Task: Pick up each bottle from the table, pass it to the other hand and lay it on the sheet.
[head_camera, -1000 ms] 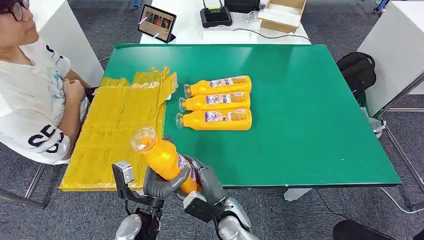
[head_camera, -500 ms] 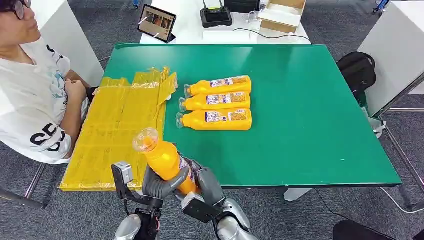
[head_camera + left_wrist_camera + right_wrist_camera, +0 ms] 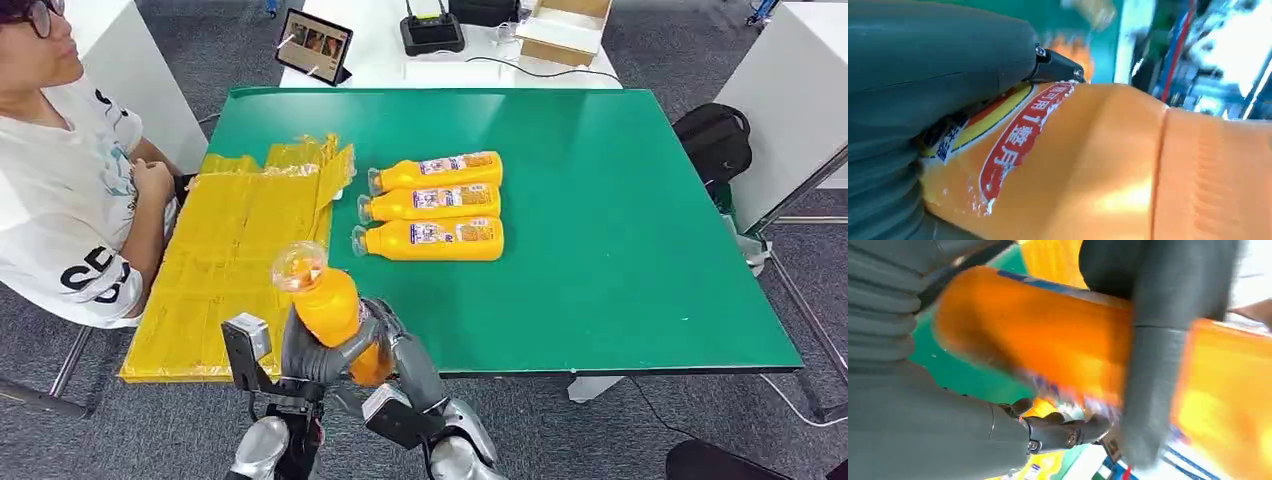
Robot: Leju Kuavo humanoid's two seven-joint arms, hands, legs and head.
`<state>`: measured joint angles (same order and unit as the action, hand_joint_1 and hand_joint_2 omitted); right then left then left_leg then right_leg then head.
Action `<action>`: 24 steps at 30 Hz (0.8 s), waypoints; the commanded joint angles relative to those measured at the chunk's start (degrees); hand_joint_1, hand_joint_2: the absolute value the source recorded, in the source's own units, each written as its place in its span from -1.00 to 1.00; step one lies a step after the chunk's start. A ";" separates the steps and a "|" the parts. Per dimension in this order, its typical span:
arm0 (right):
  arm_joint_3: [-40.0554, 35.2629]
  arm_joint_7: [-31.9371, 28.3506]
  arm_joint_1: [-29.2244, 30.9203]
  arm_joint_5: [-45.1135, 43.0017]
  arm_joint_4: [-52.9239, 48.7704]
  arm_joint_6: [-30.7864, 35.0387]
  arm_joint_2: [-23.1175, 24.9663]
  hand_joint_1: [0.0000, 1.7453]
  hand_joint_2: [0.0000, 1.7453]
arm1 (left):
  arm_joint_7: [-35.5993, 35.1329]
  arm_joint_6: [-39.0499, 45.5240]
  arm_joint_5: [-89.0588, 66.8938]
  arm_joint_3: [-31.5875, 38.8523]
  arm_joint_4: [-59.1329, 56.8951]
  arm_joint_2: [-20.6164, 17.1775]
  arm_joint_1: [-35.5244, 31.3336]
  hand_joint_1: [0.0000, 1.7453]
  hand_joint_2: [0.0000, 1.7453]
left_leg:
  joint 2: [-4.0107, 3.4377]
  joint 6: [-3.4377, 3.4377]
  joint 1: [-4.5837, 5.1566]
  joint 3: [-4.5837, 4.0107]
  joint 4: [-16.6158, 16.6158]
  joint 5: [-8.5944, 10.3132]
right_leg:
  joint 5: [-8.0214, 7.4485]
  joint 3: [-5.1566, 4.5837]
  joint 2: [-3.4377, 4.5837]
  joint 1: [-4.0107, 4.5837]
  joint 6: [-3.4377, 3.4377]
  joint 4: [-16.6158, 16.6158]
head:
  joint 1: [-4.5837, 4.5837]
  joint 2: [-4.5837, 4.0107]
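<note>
The green table (image 3: 620, 250) stretches away from the two hands, which meet over its near edge. Just to the left of the hands and running forward from them lies the yellow sheet (image 3: 240, 260), crinkled along its far end. A person (image 3: 60, 190) in a white shirt sits beyond the sheet, further left of the hands.

Ahead of the hands and a little to their right, three bottles (image 3: 432, 205) lie on their sides in a tight row on the table, caps toward the sheet, well apart from the hands.

The held bottle (image 3: 328, 305) is up off the table, tilted, its clear cap pointing up and away from the robot. The left hand (image 3: 310, 352) wraps its lower body from the left, thumb and fingers clamped round it; the left wrist view shows that grey thumb pressed on the bottle's label. The right hand (image 3: 400, 350) is against the bottle from the right and from behind, and in the right wrist view a dark finger crosses the orange body, so it too grips the bottle.
</note>
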<state>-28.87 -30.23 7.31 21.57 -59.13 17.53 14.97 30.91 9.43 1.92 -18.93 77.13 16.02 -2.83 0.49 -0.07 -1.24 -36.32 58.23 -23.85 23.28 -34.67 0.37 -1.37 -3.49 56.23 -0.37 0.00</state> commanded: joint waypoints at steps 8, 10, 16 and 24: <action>-0.20 -3.06 -0.58 -2.55 -14.36 5.61 -1.55 -1.00 -1.00 | 6.66 25.37 -20.49 12.70 -11.92 -4.82 -16.45 1.00 1.00 | 0.01 0.03 0.01 0.17 -0.06 0.01 | 0.01 0.16 -0.06 0.02 0.16 -0.01 | -0.02 0.00; -1.46 -4.31 -0.50 -2.63 -16.71 7.38 -1.66 -1.00 -1.00 | 5.77 28.06 -26.14 14.55 -18.76 -6.58 -20.65 1.00 1.00 | 0.08 0.02 0.01 0.17 -0.07 0.03 | 0.01 0.17 -0.14 0.01 0.17 -0.01 | -0.02 0.00; -2.15 -4.28 -0.70 -2.76 -17.75 7.68 -1.83 -1.00 -1.00 | 5.85 30.02 -30.22 14.80 -22.65 -7.52 -22.95 1.00 1.00 | -0.04 0.02 0.00 0.18 -0.06 0.02 | -0.02 0.15 -0.01 0.03 0.16 -0.01 | 0.00 0.00; -4.16 -6.04 0.22 -2.29 -18.05 8.84 -2.35 -1.00 -1.00 | -0.20 30.57 -65.62 26.82 -23.79 -6.21 -24.91 1.00 1.00 | -0.14 0.05 -0.02 0.32 -0.03 -0.08 | 0.04 0.29 0.05 0.06 0.22 -0.01 | -0.02 0.00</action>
<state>-29.97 -34.44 5.98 19.04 -76.45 25.07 14.95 36.68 39.58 -29.86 -5.20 60.67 10.05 -22.05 0.47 -0.10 -1.25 -36.33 58.23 -23.79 23.24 -34.67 0.37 -1.37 -3.44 56.27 -0.39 0.00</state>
